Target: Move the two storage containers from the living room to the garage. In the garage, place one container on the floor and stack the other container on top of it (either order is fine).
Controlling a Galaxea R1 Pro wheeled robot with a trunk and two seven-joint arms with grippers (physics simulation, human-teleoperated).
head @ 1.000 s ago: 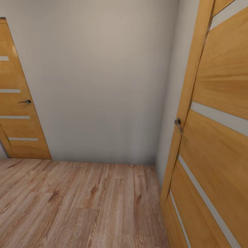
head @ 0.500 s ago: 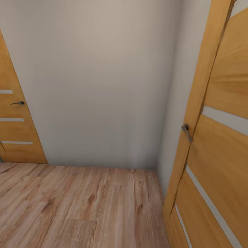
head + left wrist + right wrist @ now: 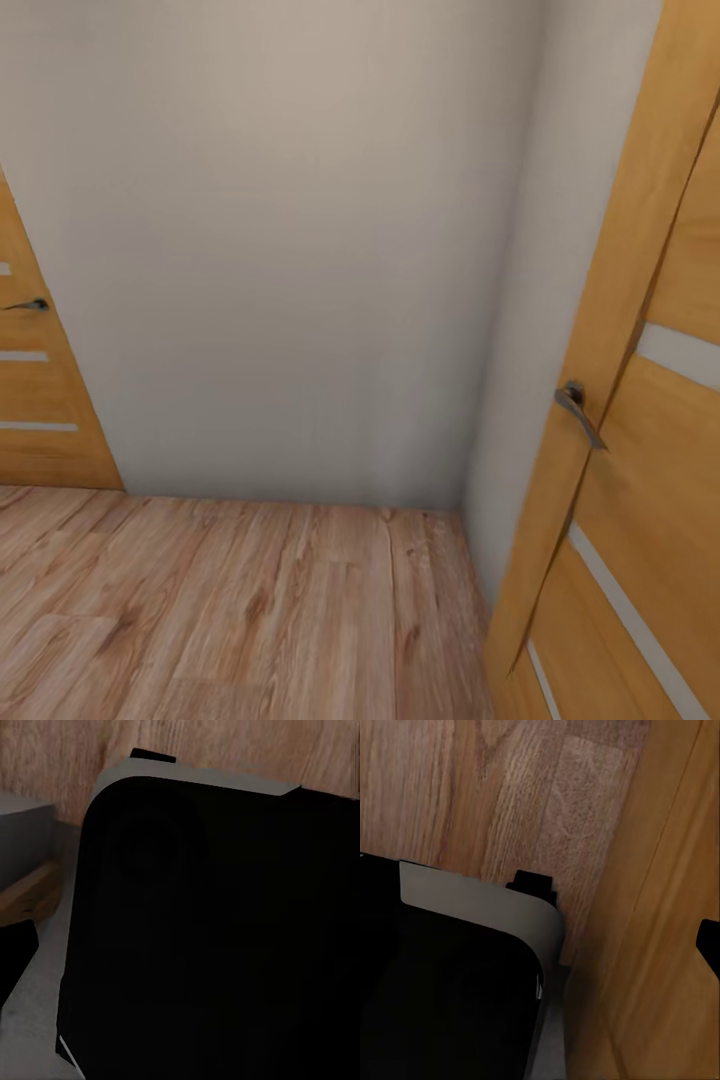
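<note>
While you are rolling closer to the wall point(image 3: 300, 250) beside the door point(image 3: 640, 480), I cannot tell either end effector's state.

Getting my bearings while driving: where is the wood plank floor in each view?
Head view: wood plank floor across the bottom.
Left wrist view: a strip beyond the robot's dark base.
Right wrist view: floor between that base and the light-wood door.
Shared landmark: the door, at the head view's right.
</note>
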